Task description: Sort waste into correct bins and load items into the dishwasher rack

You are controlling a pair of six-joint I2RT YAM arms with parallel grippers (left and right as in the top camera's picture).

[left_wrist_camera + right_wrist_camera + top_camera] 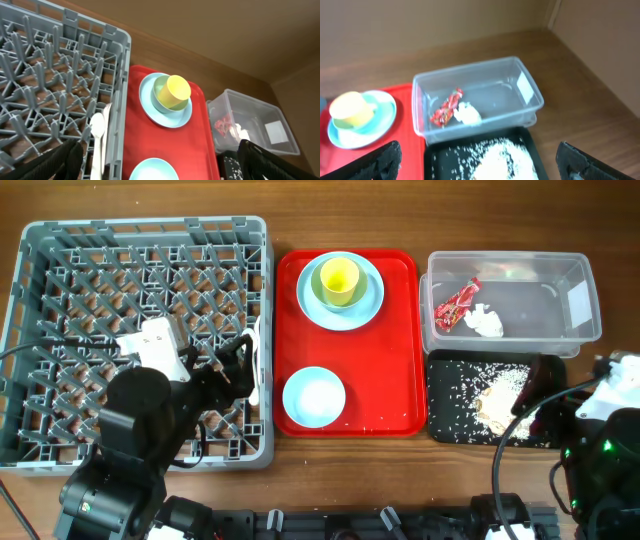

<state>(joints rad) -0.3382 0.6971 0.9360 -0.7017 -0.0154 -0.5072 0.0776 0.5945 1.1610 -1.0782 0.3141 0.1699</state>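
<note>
The grey rack (140,330) fills the left, with a white spoon (97,135) and fork (107,117) lying at its right edge. A yellow-green cup (339,280) stands on the light-blue plate (310,305), and the light-blue bowl (314,397) sits nearer me. The clear tub (575,300) holds the red wrapper (457,303) and white napkin (484,320). Rice crumbs (500,392) lie in the black tray (450,420). My left gripper (162,162) is open and empty over the rack's right edge. My right gripper (482,165) is open and empty above the rice.
The plate, cup and bowl rest on a large red tray (400,340) between the rack and the bins. Bare wooden table runs along the front and the right side.
</note>
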